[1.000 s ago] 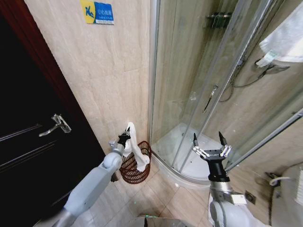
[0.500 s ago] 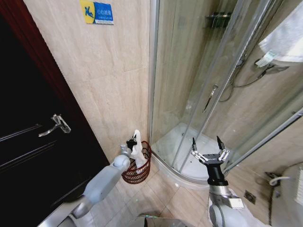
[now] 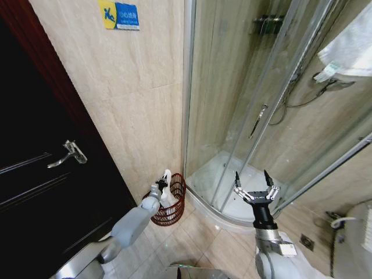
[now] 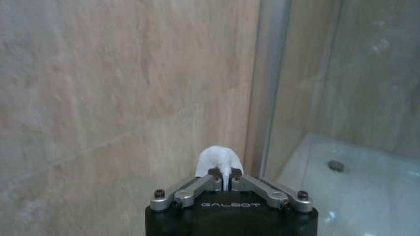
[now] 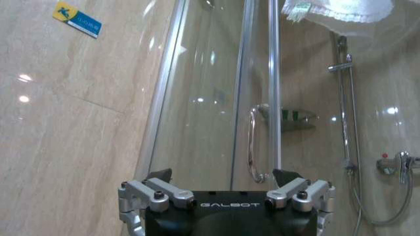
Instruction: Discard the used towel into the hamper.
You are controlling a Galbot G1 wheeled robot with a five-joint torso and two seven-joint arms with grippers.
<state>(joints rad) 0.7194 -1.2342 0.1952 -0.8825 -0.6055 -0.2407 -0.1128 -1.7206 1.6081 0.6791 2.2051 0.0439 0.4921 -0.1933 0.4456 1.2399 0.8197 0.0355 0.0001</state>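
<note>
Towel pinched over the hamper, not yet let go.

The left gripper's [image 4: 226,181] fingers [image 4: 211,183] are closed on a white fold of the towel [image 3: 167,185] — gripped by its top so the rest hangs down into the hamper [image 3: 171,208], which stands on the floor against the tiled wall beside the shower door. The right gripper [image 3: 252,185] waits with fingers spread wide and empty before the shower glass — clear of the drop.

White towel [image 3: 167,187] pinched in left gripper [image 3: 161,185], draped into reddish-brown slatted hamper [image 3: 172,208] on floor by wall.
</note>
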